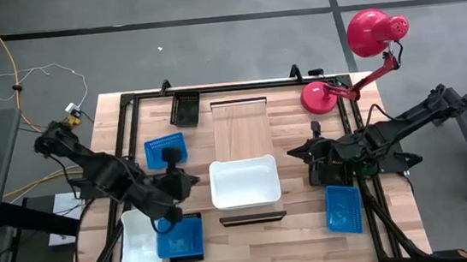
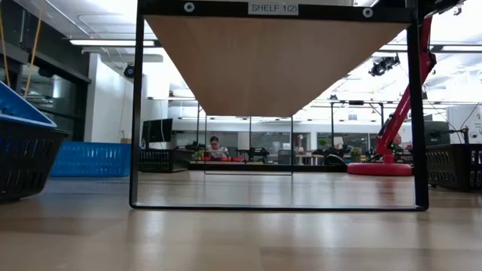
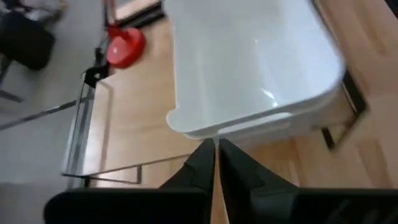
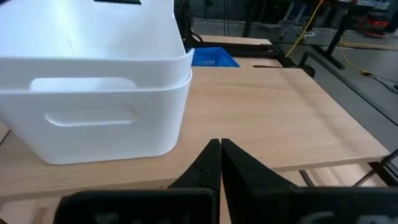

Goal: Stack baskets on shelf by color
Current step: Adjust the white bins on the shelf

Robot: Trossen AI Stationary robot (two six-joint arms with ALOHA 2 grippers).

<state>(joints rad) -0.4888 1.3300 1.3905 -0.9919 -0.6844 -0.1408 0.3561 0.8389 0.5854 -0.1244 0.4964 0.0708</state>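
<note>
On the near half of the shelf (image 1: 241,122) stands a white basket (image 1: 244,181). In the right wrist view the white basket (image 4: 93,93) shows a double rim, like two nested ones. My left gripper (image 1: 193,179) is shut just off its left side, and its tips (image 3: 215,149) sit close under the rim with nothing between them. On the basket's right, my right gripper (image 1: 290,152) hangs shut and apart from it, pointing at it (image 4: 219,148). Another white basket (image 1: 138,241) and a blue basket (image 1: 181,237) set on a black one rest at the near left.
A blue basket (image 1: 165,150) lies left of the shelf and a black one (image 1: 185,108) at the far edge. Another blue basket (image 1: 344,208) lies near right, beside a black one (image 2: 452,165). A red lamp (image 1: 363,50) stands at the far right corner.
</note>
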